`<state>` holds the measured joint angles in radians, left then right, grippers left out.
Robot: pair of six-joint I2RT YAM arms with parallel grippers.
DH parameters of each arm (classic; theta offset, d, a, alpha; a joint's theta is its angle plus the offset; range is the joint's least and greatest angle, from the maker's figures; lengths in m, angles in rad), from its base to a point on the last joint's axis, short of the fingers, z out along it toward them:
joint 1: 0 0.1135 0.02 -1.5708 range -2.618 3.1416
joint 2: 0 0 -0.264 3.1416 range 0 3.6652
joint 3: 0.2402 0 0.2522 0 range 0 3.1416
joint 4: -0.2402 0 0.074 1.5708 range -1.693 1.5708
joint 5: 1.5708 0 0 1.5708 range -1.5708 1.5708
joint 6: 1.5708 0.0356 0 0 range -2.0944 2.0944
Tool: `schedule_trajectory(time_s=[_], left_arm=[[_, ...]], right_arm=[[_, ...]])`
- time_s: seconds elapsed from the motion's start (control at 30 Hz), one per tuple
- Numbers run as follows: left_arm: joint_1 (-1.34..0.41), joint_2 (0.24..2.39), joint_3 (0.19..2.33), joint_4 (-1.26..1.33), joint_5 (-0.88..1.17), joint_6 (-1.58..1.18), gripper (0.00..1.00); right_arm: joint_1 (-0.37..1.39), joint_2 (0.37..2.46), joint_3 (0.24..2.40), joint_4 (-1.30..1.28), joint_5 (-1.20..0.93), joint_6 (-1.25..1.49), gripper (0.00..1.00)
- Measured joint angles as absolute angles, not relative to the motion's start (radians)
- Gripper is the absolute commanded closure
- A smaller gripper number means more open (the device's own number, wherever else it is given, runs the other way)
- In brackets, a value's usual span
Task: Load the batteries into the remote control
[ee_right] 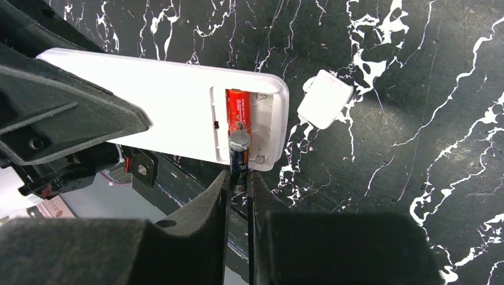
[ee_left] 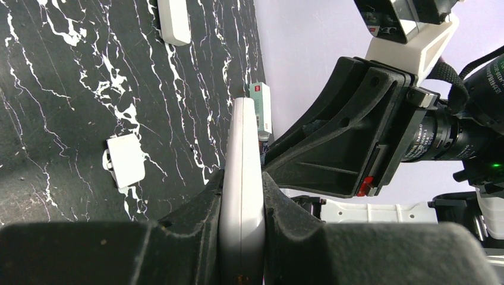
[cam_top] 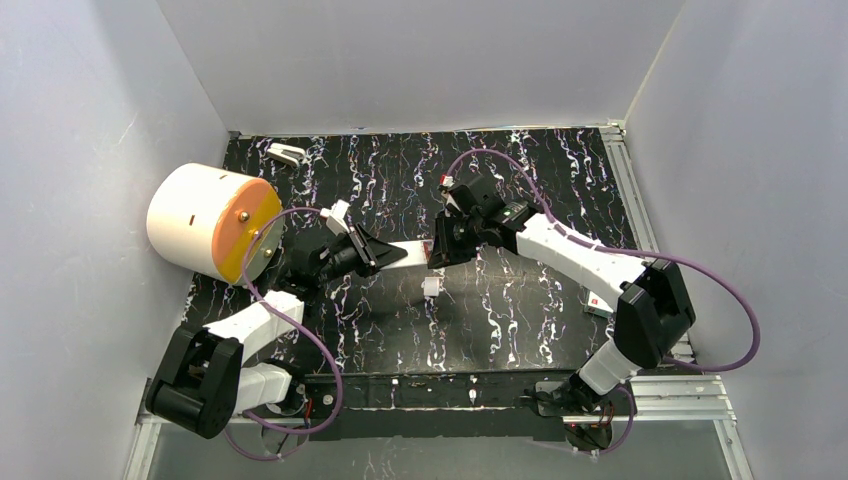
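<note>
My left gripper (ee_left: 242,199) is shut on the broad faces of a white remote control (ee_left: 242,154), holding it above the table with its back facing up. In the right wrist view the remote (ee_right: 160,107) has its battery bay uncovered, and one orange-red battery (ee_right: 238,107) lies in the bay. My right gripper (ee_right: 239,184) is shut on a second battery (ee_right: 239,155), dark with a silver cap, whose tip is over the first. In the top view both grippers, left (cam_top: 368,250) and right (cam_top: 438,252), meet at the remote (cam_top: 405,253).
The white battery cover (cam_top: 432,286) lies on the black marbled table under the remote. A small white item (cam_top: 287,153) sits at the back left. A large cream drum with an orange face (cam_top: 210,222) stands at the left. A small box (cam_top: 600,305) lies at the right edge.
</note>
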<state>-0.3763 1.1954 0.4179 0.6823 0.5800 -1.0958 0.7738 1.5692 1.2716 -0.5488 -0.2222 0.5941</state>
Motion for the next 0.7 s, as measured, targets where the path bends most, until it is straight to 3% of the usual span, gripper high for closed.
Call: schedule_trajectory(time_s=[0.33, 0.7], left_arm=[[-0.376, 1.196, 0.405, 0.700, 0.582, -1.094, 1.00], [-0.376, 1.219, 0.405, 0.738, 0.602, -1.105, 1.00]], right_arm=[[0.775, 1.597, 1.295, -0.598, -0.204, 0.582, 0.72], [0.776, 1.610, 1.301, -0.622, -0.201, 0.570, 0.74]])
